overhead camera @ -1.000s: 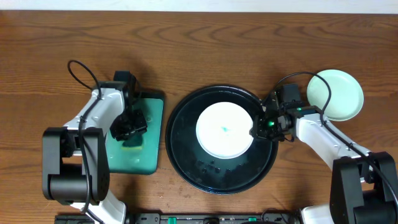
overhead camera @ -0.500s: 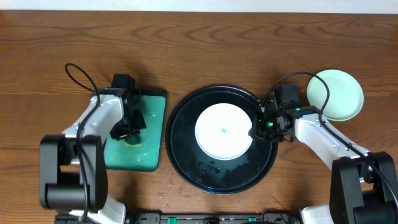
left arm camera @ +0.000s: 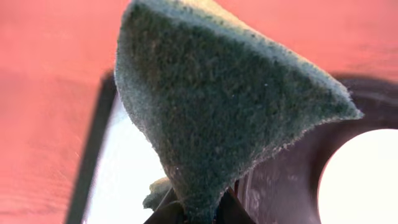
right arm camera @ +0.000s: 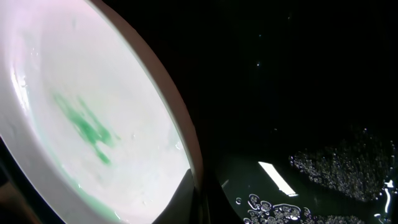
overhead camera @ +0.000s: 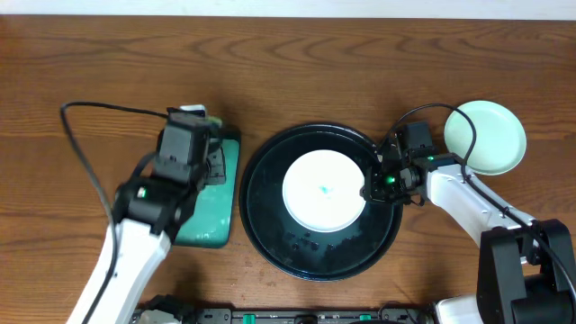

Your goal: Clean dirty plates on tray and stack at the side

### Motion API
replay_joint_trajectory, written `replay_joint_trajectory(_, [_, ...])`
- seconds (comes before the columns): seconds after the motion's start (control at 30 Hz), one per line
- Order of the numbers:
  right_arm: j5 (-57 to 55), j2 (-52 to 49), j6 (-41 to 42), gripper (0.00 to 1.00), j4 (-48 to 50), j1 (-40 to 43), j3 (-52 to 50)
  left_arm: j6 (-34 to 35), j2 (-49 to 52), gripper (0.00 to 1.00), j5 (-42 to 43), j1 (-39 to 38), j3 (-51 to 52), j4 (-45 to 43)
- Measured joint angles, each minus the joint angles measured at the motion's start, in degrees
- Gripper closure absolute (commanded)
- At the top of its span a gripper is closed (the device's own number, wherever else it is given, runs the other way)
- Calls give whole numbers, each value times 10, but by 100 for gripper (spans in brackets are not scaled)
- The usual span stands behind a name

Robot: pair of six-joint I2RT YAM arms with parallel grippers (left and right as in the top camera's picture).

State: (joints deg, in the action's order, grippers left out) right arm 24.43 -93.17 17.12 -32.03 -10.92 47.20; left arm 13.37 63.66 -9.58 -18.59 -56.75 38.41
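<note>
1. A wooden table (overhead camera: 288,63) is seen from above, with one robot arm at each side.
2. The black tray (overhead camera: 261,216) sits in the middle of the table. A white plate (overhead camera: 310,211) lies inside it, with a small teal smear (overhead camera: 324,188) at the plate's centre.
3. A mint green plate (overhead camera: 490,135) lies on the table off the black tray's far right side, not touching it.
4. The right arm (overhead camera: 459,202) reaches in from the near right corner. Its forearm angles inward and its wrist is over the black tray's right rim.
5. The right gripper (overhead camera: 371,186) has its fingers closed together on the white plate's right rim. In the right wrist view the rim runs down between them, and water beads (right arm camera: 336,168) dot the dark floor of the black tray.
6. The left arm (overhead camera: 144,198) rises from the near left edge and slants away and to the right. Its wrist is high above the teal tray (overhead camera: 211,225), a smaller rectangular tray just beside the black tray's left side.
7. The left gripper (left arm camera: 199,214) has its fingers pinched tight on the lower corner of a sponge (left arm camera: 217,106). The sponge's dark green scouring face, bent into a wedge, fills most of the left wrist view.
</note>
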Motion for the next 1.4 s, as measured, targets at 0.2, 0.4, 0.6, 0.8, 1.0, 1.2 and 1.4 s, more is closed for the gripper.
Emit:
replay_joint_trajectory(0.2, [0, 0, -3, 99, 0, 0, 0, -30, -54, 93, -61, -29, 0, -21])
replay_joint_trajectory(0.4, [0, 0, -5, 99, 0, 0, 0, -45, -56, 92, -81, -30, 0, -22])
replay_joint_trajectory(0.6, [0, 0, -7, 99, 0, 0, 0, -49, -56, 93, -92, -30, 0, -22])
replay_joint_trajectory(0.8, [0, 0, -9, 99, 0, 0, 0, -49, -55, 93, -97, -30, 0, -22])
replay_joint_trajectory(1.0, [0, 0, -9, 99, 0, 0, 0, -8, -10, 93, -100, -15, 0, 12])
replay_joint_trajectory(1.2, [0, 0, -9, 99, -4, 0, 0, 65, 100, 93, -86, 2, 0, 92])
replay_joint_trajectory(1.4, [0, 0, -9, 99, -5, 0, 0, 92, 194, 93, -21, 6, 0, 102])
